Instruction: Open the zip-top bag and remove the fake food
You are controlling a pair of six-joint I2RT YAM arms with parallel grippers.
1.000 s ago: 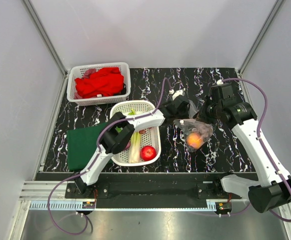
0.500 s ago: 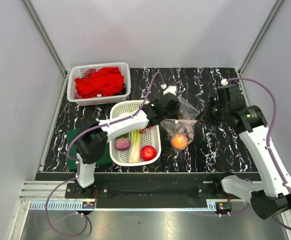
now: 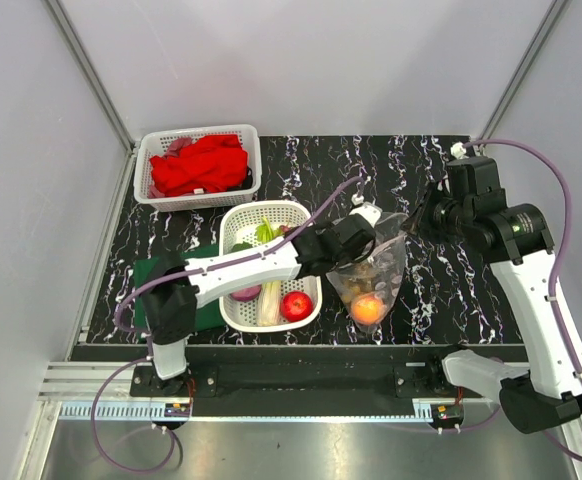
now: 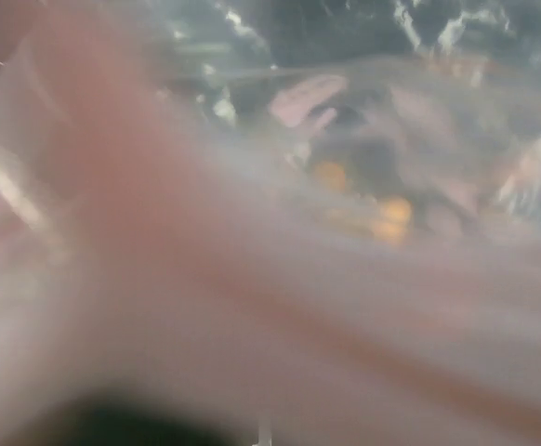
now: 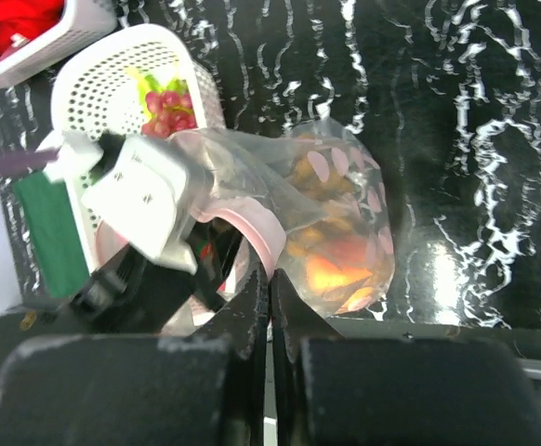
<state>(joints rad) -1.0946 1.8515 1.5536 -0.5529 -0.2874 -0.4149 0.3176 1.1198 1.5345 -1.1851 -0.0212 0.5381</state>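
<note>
Right claw (image 5: 269, 279) tight on pink strip (image 5: 244, 226) of crinkly clear zip-top bag (image 5: 340, 200), orange peach (image 5: 331, 271) inside; left claw (image 3: 363, 235) unclear.

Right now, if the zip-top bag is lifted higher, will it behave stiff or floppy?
Probably floppy: the zip-top bag sags in creases between the claws. It is likely end-heavy, since the peach sits at its closed end, so it may swing. The thin plastic looks glossy, so the pinch could slide.

Robot lab test cell.
We note white panel walls (image 3: 321, 60), aluminium framing (image 3: 93, 75), left arm (image 3: 241, 268) and right arm (image 3: 541, 300) bolted to a base rail (image 3: 301, 381).
</note>
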